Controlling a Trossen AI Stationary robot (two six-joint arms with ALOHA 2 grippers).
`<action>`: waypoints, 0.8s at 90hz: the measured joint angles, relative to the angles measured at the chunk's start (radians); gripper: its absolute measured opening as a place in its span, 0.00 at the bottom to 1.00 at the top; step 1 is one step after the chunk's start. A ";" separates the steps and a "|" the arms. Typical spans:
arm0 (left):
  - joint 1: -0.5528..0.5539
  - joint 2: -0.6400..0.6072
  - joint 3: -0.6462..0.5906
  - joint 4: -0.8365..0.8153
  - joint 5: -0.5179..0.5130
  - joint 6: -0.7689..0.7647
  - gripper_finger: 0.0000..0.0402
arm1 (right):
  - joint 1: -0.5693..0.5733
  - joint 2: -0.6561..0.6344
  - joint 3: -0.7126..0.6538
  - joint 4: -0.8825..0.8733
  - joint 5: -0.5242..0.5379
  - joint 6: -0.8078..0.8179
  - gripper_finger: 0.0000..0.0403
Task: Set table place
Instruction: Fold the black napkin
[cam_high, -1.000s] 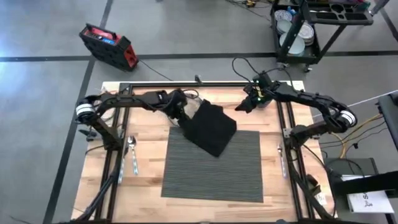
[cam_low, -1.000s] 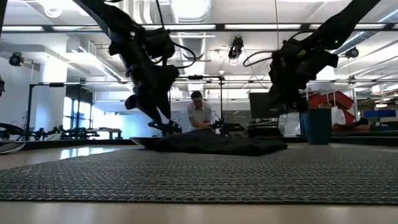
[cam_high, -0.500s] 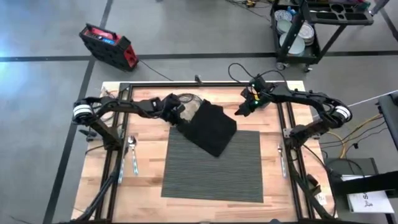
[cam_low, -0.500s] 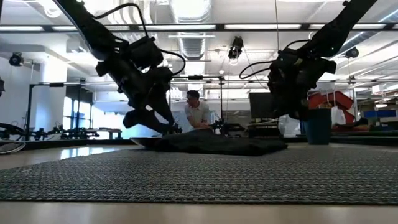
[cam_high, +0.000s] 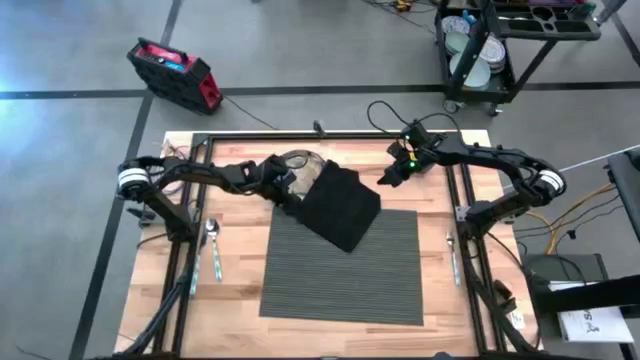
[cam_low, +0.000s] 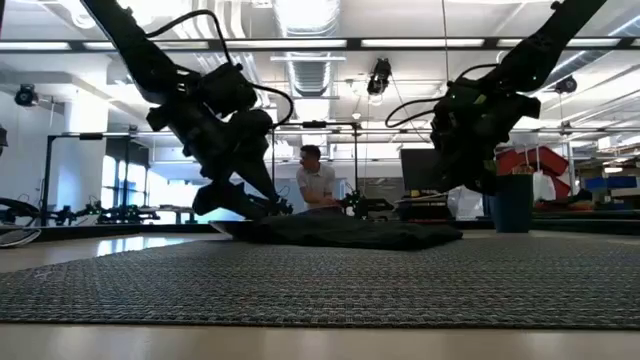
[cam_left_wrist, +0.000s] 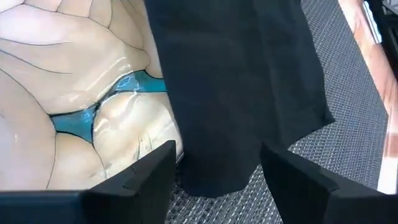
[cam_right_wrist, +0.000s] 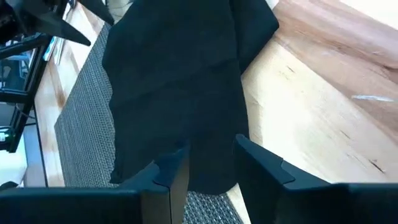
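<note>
Dark grey ribbed placemat (cam_high: 343, 265) flat at centre of the light wooden worktop (cam_high: 240, 295), lower middle of the high frame. Black cloth napkin (cam_high: 340, 203) draped over the placemat's upper edge, part on the mat, part on bare wood. Cream plate with a blue pattern (cam_left_wrist: 81, 93) partly hidden under the napkin's left side, seen in the left wrist frame. Left gripper (cam_high: 289, 199) low at the napkin's left edge, upper centre of the high frame, fingers (cam_left_wrist: 134, 180) parted, clasping nothing. Right gripper (cam_high: 388, 175) raised just right of the napkin, fingers (cam_right_wrist: 168, 168) spread, also empty. Spoon (cam_high: 213, 245) on wood at left of the mat, another utensil (cam_high: 451, 255) at right. Person (cam_low: 318, 180) far behind in the low frame.
</note>
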 joint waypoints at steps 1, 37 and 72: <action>-0.001 0.000 0.000 0.001 0.000 -0.001 0.54 | 0.000 0.000 0.000 0.000 0.000 0.000 0.26; -0.051 0.033 0.001 0.029 -0.009 -0.044 0.50 | 0.000 0.000 0.000 -0.001 -0.001 -0.003 0.19; -0.073 0.040 -0.001 0.155 -0.079 -0.106 0.26 | 0.000 0.000 0.000 0.003 0.000 -0.011 0.14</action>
